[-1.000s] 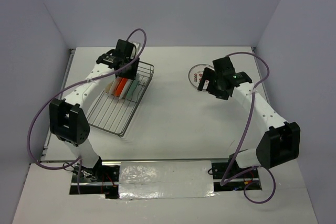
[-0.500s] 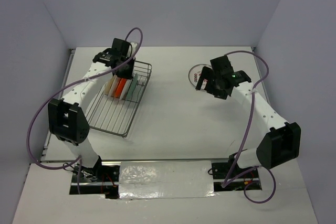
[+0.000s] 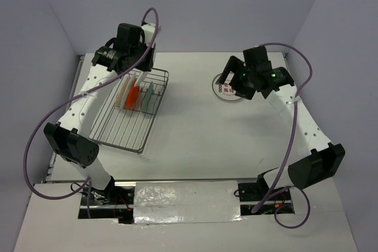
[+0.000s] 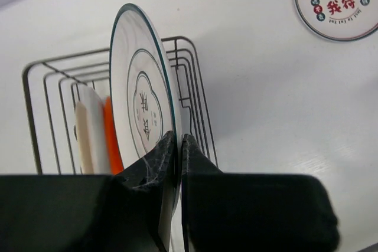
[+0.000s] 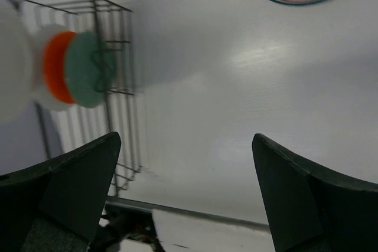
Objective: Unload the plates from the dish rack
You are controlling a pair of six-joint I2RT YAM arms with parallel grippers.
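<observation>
Pinches the white plate with grey rings [image 4: 142, 87] by its rim in the left gripper [image 4: 177, 141], fingers [image 4: 147, 175] closed tight on either face, plate upright and edge-on over the far end of the dish rack [image 3: 127, 128]. Cannot tell whether clear of the wires. Finds the rack toward the far-left corner of the tabletop [image 3: 195, 140], set at an angle, with the cream-tan plate [image 4: 84, 137], orange plate [image 4: 112, 143] and teal plate [image 3: 148, 95] standing on edge at its far end. Holds the right gripper [image 5: 186, 140] spread wide with nothing between its fingers [image 5: 71, 187], above the far-right part of the tabletop, just beside the plate with red characters [image 3: 224, 90] lying flat near the far edge.
</observation>
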